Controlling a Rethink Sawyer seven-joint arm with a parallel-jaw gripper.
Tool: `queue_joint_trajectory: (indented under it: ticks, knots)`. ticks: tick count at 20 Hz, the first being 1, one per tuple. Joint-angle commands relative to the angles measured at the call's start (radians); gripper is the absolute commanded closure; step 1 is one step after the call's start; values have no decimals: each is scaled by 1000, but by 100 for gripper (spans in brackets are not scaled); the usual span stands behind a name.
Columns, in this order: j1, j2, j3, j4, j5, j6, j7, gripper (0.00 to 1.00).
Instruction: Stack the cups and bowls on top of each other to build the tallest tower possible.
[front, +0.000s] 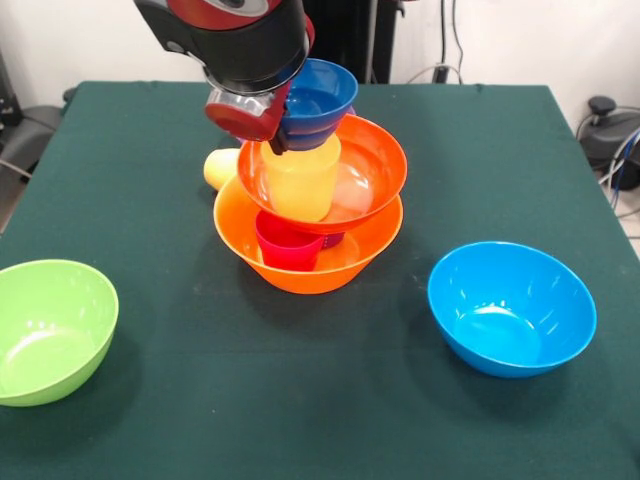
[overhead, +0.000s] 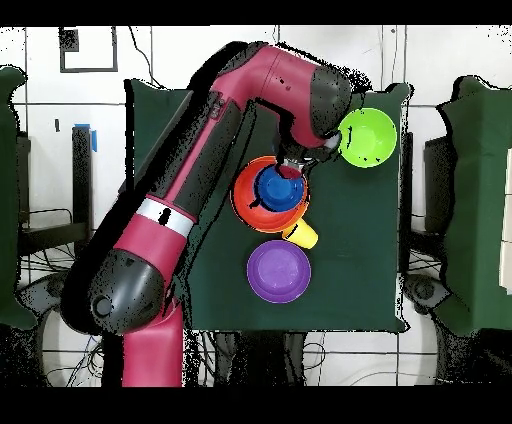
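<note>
The tower stands mid-table on the largest orange-yellow bowl (front: 345, 262) (overhead: 240, 205). Inside that bowl a red-pink cup (front: 288, 247) and a bit of a purple cup (front: 335, 240) show. They carry the red-orange bowl (front: 370, 170), which tilts toward the camera. A pale yellow cup (front: 300, 182) stands in it. Above its far rim hangs the small dark blue bowl (front: 322, 92) (overhead: 277, 187), with my gripper (front: 283, 128) (overhead: 292, 165) shut on its rim at the left in the front view. An orange-yellow cup (front: 220, 168) (overhead: 301, 235) lies beside the tower.
A lime green bowl (front: 50, 330) (overhead: 367, 138) sits at the front left of the front view. A light blue bowl (front: 510, 308) sits at its front right. In the overhead view a purple bowl (overhead: 279, 271) rests below the tower, toward the robot's base.
</note>
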Motion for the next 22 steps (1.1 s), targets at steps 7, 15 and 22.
queue_joint_trajectory:
  ticks: [7,15,22]
  knots:
    - [30,1,61,-58,21,92,52,100]
    - [19,-4,56,-82,20,82,60,100]
    - [12,-5,53,-93,19,82,62,100]
